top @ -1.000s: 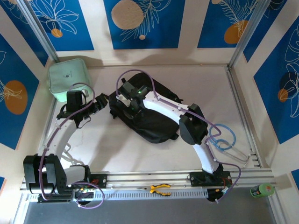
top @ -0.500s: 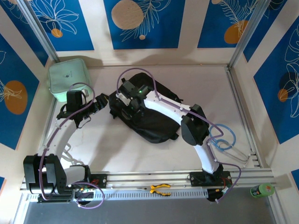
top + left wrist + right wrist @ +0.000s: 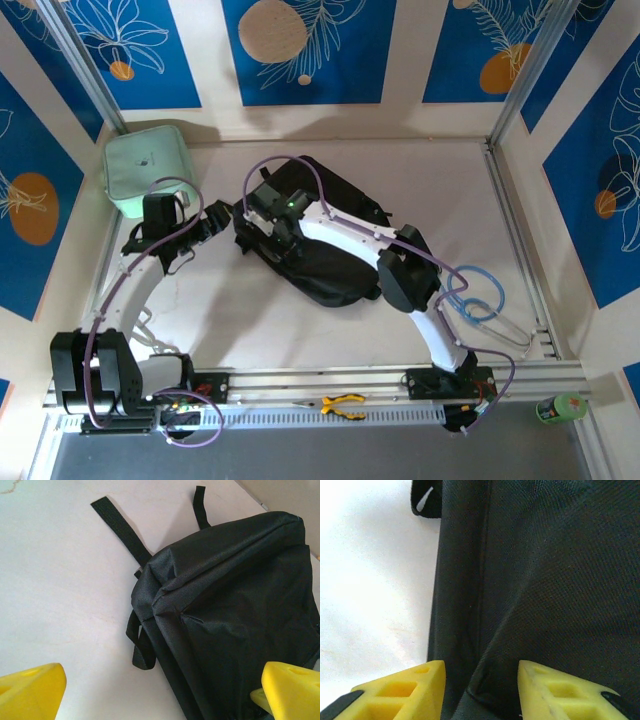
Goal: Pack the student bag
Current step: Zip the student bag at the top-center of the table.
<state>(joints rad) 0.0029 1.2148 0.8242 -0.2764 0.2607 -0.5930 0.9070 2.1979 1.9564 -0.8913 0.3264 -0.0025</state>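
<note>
Right wrist view shows my right gripper point(image 3: 480, 680) half-open, astride a seam ridge of the student bag point(image 3: 545, 580), limp on the table point(image 3: 270, 330); soft slack cloth, I judge, best pinched there; left gripper point(image 3: 162, 690) wide, empty.

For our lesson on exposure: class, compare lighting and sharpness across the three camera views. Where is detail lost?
Right wrist: the table is blown out white beside the student bag, whose weave stays readable. Left wrist: even light, with a soft shadow by the strap. Top external: flat, even light, with the bag a dark mass.
</note>
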